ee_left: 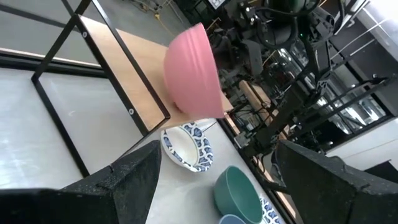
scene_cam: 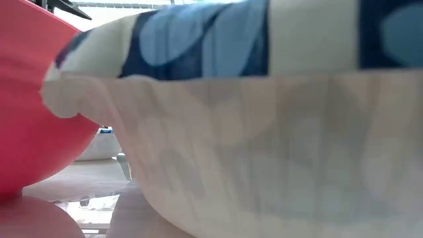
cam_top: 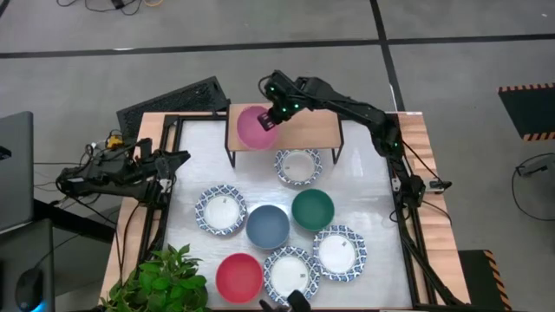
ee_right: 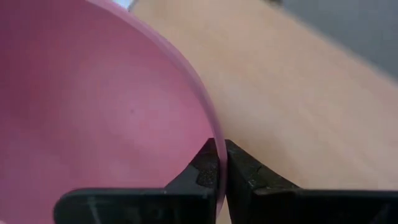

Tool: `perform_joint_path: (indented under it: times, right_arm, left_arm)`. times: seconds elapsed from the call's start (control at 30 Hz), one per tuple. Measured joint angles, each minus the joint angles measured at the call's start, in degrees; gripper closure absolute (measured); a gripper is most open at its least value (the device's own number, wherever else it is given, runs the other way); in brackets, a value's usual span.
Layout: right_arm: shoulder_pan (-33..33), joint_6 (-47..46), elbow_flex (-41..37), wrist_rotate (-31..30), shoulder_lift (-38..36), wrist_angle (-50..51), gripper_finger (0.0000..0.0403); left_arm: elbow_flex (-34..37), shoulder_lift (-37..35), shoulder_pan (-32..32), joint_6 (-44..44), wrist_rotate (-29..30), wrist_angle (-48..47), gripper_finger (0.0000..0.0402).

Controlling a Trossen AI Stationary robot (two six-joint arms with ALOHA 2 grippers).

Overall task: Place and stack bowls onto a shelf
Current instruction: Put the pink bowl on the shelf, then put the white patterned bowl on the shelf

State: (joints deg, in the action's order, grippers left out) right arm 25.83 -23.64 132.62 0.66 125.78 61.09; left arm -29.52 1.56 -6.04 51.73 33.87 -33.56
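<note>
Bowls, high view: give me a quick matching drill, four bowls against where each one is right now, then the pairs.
Things:
1. pink bowl
2. red bowl
3. green bowl
4. blue bowl

Places:
A. table centre, between two patterned bowls
B. tilted over the shelf, pinched at its rim by the right gripper
C. beside the plant
D. just right of the blue bowl

Pairs: 1-B, 2-C, 3-D, 4-A
</note>
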Motion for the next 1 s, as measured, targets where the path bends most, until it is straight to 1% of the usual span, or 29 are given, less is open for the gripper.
perform_joint_path:
  times: [0.13,0.33,0.43,0.57,0.7,0.8,0.87,1.0]
  right_arm:
    - [0.1,-0.3,0.0,-1.1,-0.4,-2.5,0.0331]
    - [0.3,0.3,0.0,-0.7,-0.6,-1.3,0.0320]
    - [0.1,2.0,0.0,-0.8,-0.6,-2.0,0.0306]
    - [0.3,3.1,0.0,-1.0,-0.8,-3.2,0.0263]
    - [1.0,3.3,0.0,-0.8,-1.2,-3.5,0.0199]
    - [1.8,4.0,0.8,-0.2,-2.3,-0.8,0.0158]
    - [1.8,4.7,2.0,0.5,-4.1,0.5,0.0145]
    - [0.1,7.4,2.2,0.8,-10.3,7.3,0.0139]
  left_arm:
    - [0.0,0.0,0.0,0.0,0.1,0.0,0.0100]
    - [0.0,0.0,0.0,0.0,0.3,0.0,0.0100]
    - [0.0,0.0,0.0,0.0,0.3,0.0,0.0100]
    - [0.0,0.0,0.0,0.0,0.3,0.0,0.0100]
    - [0.0,0.0,0.0,0.0,0.2,-0.1,0.0100]
    - [0.0,0.0,0.0,0.0,-0.7,-0.2,0.0100]
    - [0.0,0.0,0.0,0.0,-1.9,-0.2,0.0100]
    - [0.0,0.0,0.0,0.0,-3.1,-0.9,0.0100]
